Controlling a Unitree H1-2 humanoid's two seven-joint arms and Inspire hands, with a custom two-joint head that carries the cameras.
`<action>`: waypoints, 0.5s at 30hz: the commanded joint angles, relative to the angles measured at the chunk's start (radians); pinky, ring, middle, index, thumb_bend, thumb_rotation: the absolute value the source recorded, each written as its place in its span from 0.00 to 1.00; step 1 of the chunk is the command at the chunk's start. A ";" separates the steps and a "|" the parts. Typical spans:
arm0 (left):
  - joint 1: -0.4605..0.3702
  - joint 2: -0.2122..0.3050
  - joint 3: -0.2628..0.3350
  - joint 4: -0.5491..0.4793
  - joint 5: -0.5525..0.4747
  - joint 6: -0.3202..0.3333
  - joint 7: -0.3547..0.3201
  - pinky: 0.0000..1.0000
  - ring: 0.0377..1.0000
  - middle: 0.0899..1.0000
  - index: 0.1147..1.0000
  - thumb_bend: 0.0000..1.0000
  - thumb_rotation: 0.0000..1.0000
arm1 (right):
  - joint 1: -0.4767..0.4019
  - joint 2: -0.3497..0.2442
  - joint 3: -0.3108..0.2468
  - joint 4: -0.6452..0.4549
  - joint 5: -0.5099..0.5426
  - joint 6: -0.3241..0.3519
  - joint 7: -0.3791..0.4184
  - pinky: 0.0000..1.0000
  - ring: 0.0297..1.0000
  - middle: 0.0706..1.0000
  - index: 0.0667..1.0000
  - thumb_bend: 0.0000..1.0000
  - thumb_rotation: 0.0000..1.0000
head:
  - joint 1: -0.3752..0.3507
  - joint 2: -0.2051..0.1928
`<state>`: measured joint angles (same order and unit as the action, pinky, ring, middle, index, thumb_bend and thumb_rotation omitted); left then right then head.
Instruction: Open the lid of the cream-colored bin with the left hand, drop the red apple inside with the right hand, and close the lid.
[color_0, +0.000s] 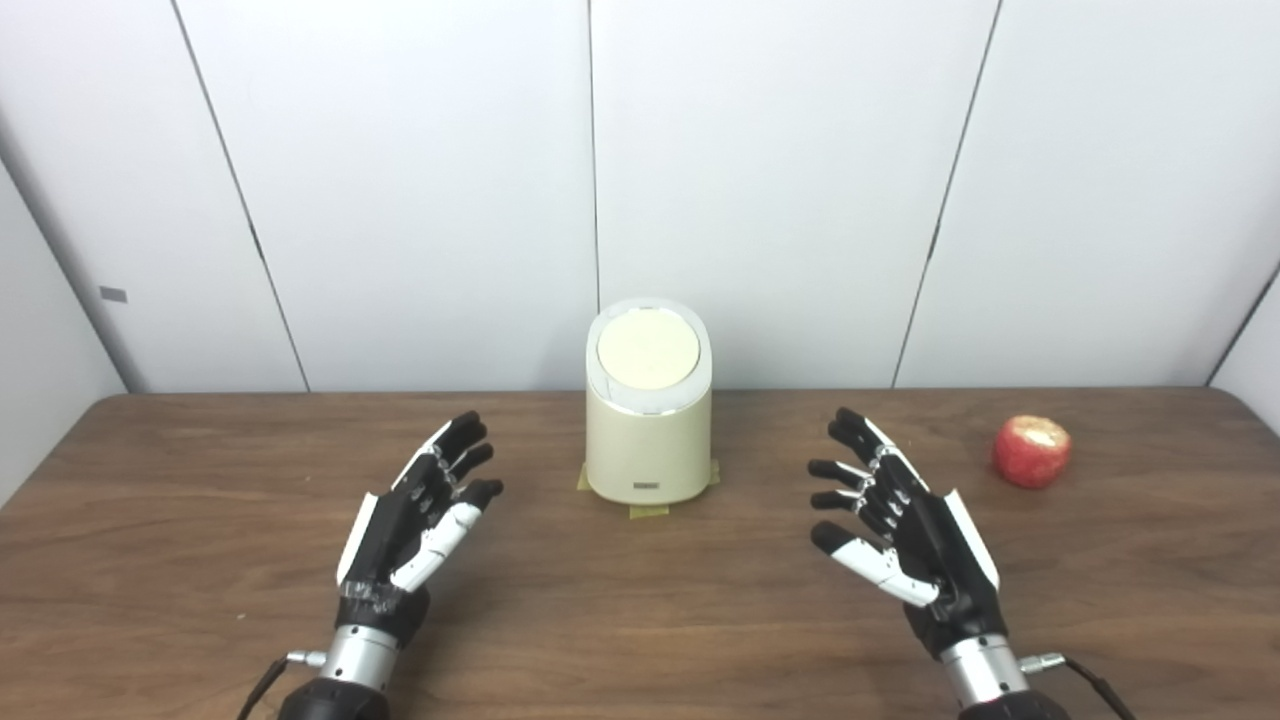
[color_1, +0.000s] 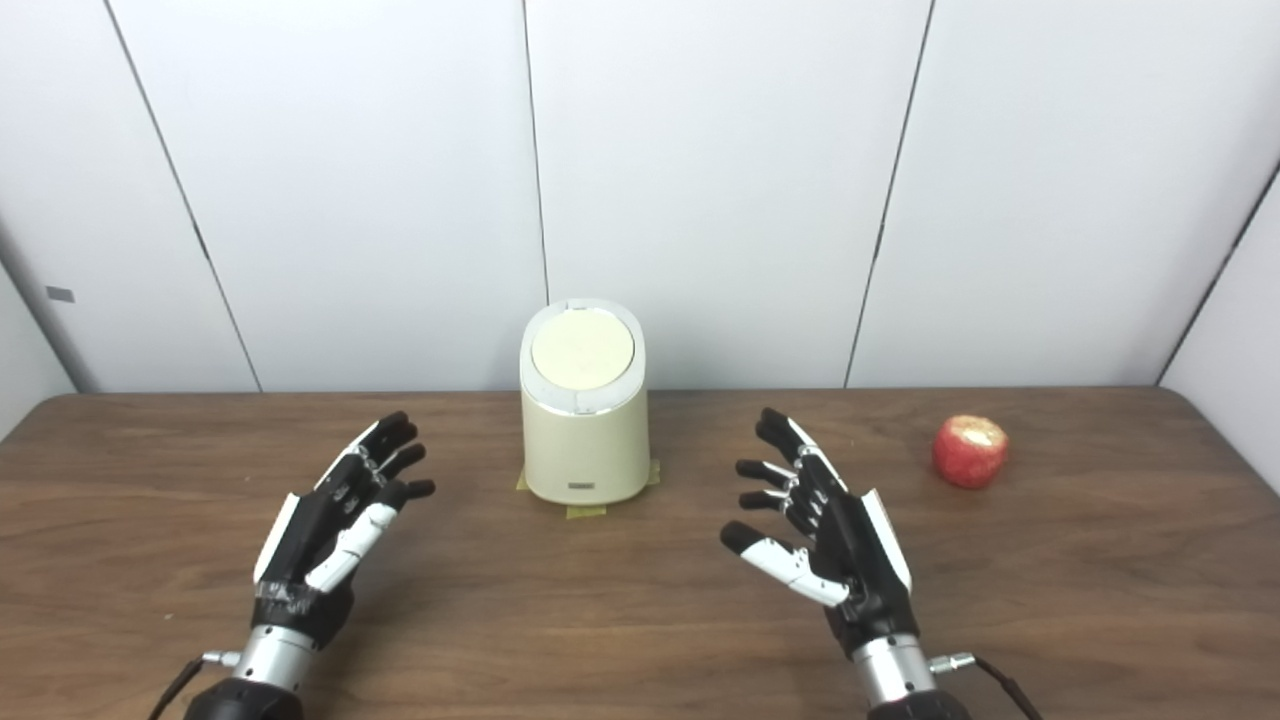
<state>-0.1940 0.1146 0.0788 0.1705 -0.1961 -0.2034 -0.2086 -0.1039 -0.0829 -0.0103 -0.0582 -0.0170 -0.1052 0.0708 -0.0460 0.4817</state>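
A cream-colored bin (color_0: 648, 430) stands upright near the table's back edge, its round lid (color_0: 648, 350) down flat on top. A red apple (color_0: 1031, 451) lies on the table to the far right of the bin. My left hand (color_0: 420, 520) hovers open in front and to the left of the bin, fingers spread, holding nothing. My right hand (color_0: 900, 525) is open too, in front and to the right of the bin, well left of the apple. Neither hand touches anything.
The wooden table (color_0: 640, 600) stretches across the view, with white wall panels (color_0: 780, 180) close behind the bin. Strips of yellow tape (color_0: 648, 510) mark the bin's base. Thin cables run from both wrists.
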 joint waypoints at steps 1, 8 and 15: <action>0.001 -0.006 -0.007 0.012 -0.009 -0.017 -0.005 0.76 0.89 0.90 0.89 0.70 0.45 | -0.033 -0.004 -0.002 -0.021 0.001 -0.026 -0.005 0.65 0.77 0.89 0.89 0.81 0.49 | -0.001 0.000; 0.001 -0.005 -0.008 0.014 -0.021 -0.014 -0.016 0.77 0.90 0.90 0.89 0.72 0.46 | -0.033 -0.005 -0.001 -0.020 0.007 -0.023 0.000 0.66 0.77 0.90 0.89 0.81 0.48 | -0.002 -0.001; -0.008 -0.004 -0.006 0.004 0.003 -0.017 0.004 0.78 0.89 0.90 0.89 0.73 0.46 | -0.038 -0.008 -0.002 -0.012 0.004 -0.028 0.000 0.66 0.77 0.89 0.89 0.80 0.48 | 0.000 -0.004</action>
<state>-0.1944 0.1156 0.0787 0.1704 -0.1990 -0.2034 -0.2102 -0.1043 -0.0837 -0.0103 -0.0566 -0.0185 -0.1054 0.0714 -0.0445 0.4771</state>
